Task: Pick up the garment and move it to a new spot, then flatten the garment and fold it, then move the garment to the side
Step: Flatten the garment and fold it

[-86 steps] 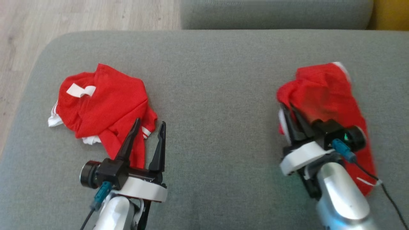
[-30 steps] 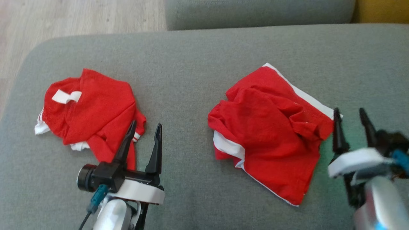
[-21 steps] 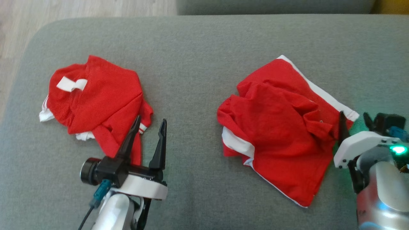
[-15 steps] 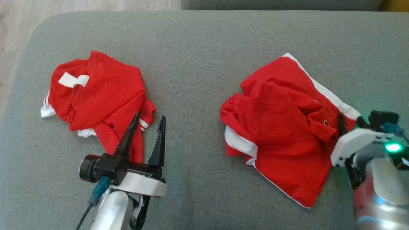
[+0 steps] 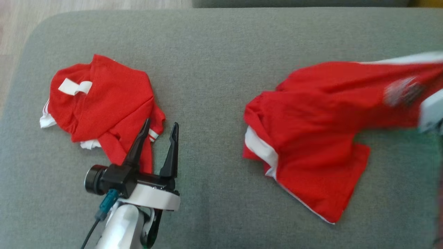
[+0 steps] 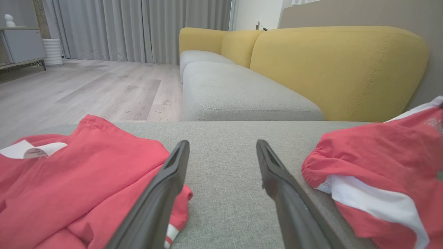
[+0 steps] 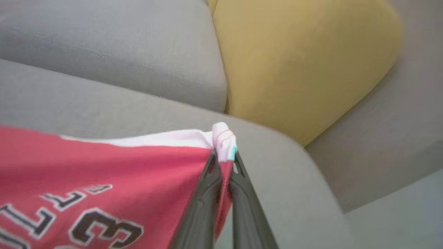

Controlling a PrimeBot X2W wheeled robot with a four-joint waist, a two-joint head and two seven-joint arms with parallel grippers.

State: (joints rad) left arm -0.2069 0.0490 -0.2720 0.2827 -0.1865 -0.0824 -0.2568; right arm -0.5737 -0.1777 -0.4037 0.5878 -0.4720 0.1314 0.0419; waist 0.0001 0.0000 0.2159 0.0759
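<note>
A red garment (image 5: 311, 138) with white trim lies on the grey sofa seat (image 5: 214, 69), right of centre. Its upper right corner is lifted and stretched toward the right edge, blurred by motion. My right gripper (image 7: 224, 157) is shut on that white-trimmed corner; black-and-white printed lettering (image 7: 86, 218) shows on the cloth below. My left gripper (image 5: 161, 122) stands open and empty, its fingers by the lower edge of a second crumpled red garment (image 5: 100, 100). In the left wrist view the left gripper (image 6: 222, 143) frames bare grey fabric between the second garment (image 6: 69, 180) and the stretched one (image 6: 380, 166).
Wood floor (image 5: 14, 24) lies beyond the seat's rounded left corner. A second grey seat (image 6: 228, 93) and yellow back cushions (image 6: 332, 65) stand behind. A yellow cushion (image 7: 297, 62) sits close past the held corner.
My right gripper, open beside the garment a second ago, has shut on its white-trimmed corner and pulled it up and to the right, stretching the cloth. The left arm has stayed put.
</note>
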